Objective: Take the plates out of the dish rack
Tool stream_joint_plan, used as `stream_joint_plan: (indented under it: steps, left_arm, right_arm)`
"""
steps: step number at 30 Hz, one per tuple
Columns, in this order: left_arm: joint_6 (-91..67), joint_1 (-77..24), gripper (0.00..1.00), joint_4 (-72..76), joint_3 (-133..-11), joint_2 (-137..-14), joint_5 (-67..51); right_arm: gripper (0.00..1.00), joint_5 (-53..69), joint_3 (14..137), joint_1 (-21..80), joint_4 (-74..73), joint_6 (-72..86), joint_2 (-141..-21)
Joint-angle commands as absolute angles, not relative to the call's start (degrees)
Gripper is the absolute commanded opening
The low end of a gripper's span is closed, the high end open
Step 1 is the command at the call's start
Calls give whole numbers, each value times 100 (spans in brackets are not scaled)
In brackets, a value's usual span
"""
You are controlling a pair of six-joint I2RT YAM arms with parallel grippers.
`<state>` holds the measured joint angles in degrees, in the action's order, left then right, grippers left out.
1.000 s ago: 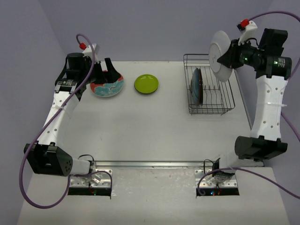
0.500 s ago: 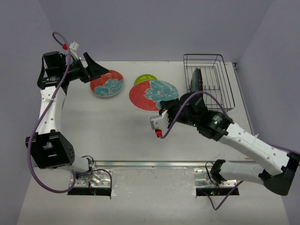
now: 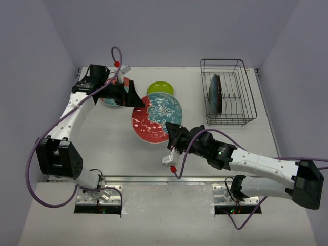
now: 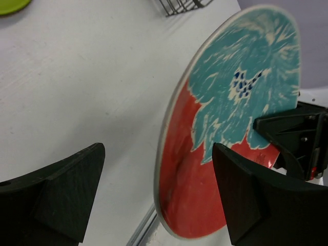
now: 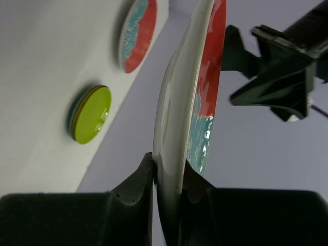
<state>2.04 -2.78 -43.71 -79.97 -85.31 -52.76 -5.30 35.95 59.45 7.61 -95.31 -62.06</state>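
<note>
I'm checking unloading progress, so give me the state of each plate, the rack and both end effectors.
Large red and teal plate: off the table, tilted.
Right end effector: shut on the large red and teal plate.
Left end effector: open, at that plate's far edge.
Lime green plate: flat on the table.
Small red and teal plate: flat on the table.
Dark blue plate: upright in the rack.
Dish rack: holds two plates.
</note>
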Motion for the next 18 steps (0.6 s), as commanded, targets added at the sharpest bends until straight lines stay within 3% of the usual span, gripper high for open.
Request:
stream_joint_plan:
  steps: [1,11,18]
  left_arm:
    - [762,-492,81,-4544,-7857,-8686,-5112]
    - [1714,-549,43,-5181,-7775,-8927,-6852]
    - [1953,-606,40,-5400,-7645,-9118,-7094]
  right_arm:
    - [0,-659,3621,5991,3109,-10116,-5889]
    - [0,-420,3292,5987,3783,-10281,-5991]
    - [0,-420,3278,5989,4157,-10266,-6170]
